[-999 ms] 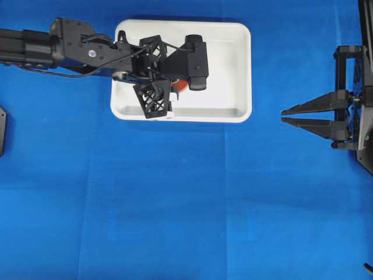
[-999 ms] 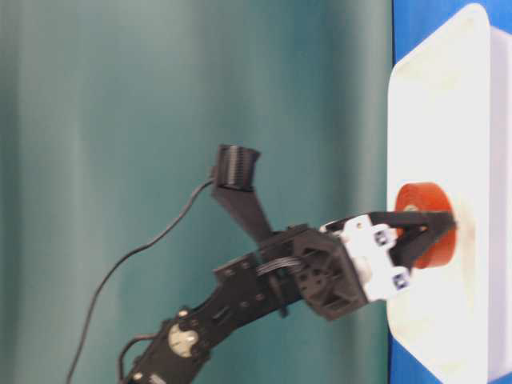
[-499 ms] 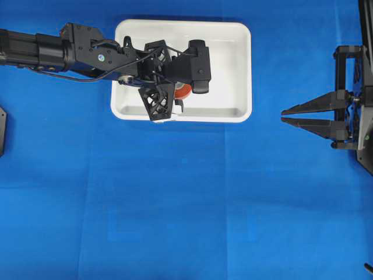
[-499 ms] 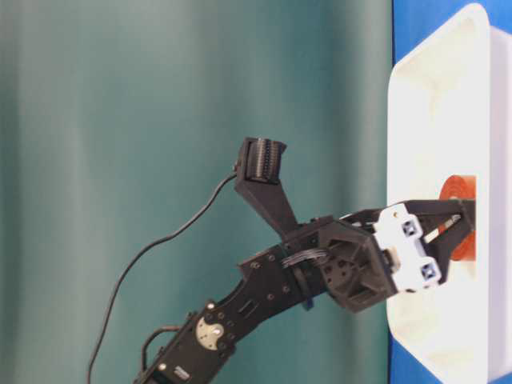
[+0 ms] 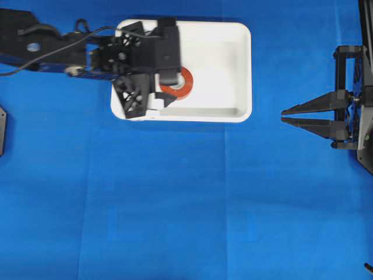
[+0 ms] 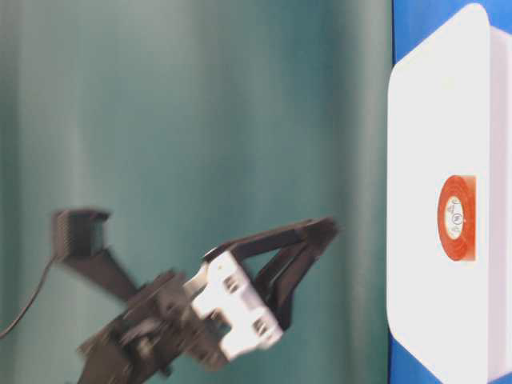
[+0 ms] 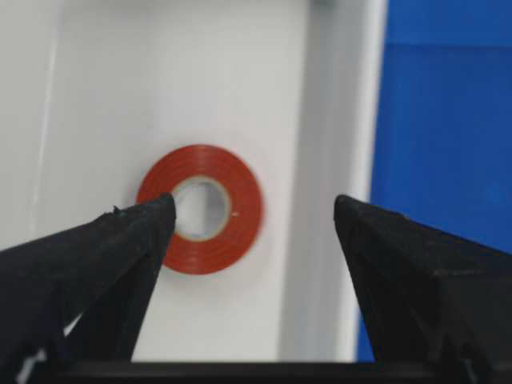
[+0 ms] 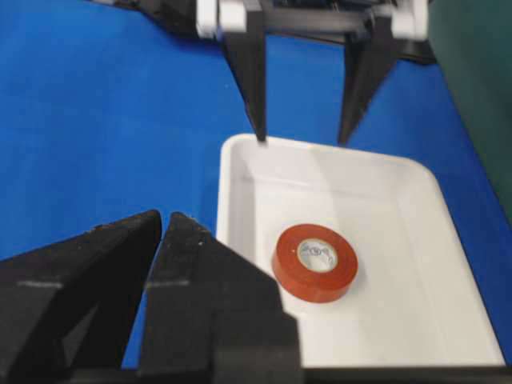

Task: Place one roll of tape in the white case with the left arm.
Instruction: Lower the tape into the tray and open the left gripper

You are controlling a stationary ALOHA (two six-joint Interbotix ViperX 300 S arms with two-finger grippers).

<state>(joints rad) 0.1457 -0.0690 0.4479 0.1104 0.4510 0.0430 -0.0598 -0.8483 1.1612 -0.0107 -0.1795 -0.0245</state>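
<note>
The orange-red roll of tape (image 5: 180, 84) lies flat on the floor of the white case (image 5: 224, 49), near its left front part. My left gripper (image 5: 169, 76) is open and empty, raised above the case's left side, clear of the roll. In the left wrist view the roll (image 7: 204, 210) lies below the spread jaws of the left gripper (image 7: 254, 204). The table-level view shows the left gripper (image 6: 312, 248) well above the case (image 6: 432, 120) and the roll (image 6: 456, 218). My right gripper (image 5: 284, 115) is shut, to the right of the case.
Blue cloth covers the table all round the case. The right wrist view shows the roll (image 8: 314, 262) in the case (image 8: 400, 208), with the left gripper (image 8: 300, 136) above its far rim and the right gripper (image 8: 164, 220) in the foreground.
My left gripper let go of the roll and lifted away from the case. The roll now lies free in the case. The right arm has not moved.
</note>
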